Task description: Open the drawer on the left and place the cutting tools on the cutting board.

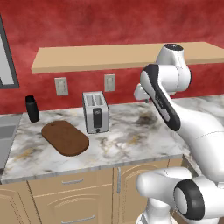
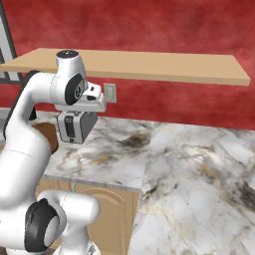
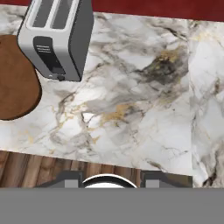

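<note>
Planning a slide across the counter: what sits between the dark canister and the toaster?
The cutting board lies between the canister and the toaster, slightly nearer the counter's front edge, seen in the left base view.

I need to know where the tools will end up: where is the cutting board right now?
The cutting board lies flat on the marble counter in the left base view, just left of the toaster, with a dark canister behind it.

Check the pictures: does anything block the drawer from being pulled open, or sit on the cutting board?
Nothing visible does. The closed drawer has open space before its front, and the cutting board is bare; the toaster stands beside it.
</note>
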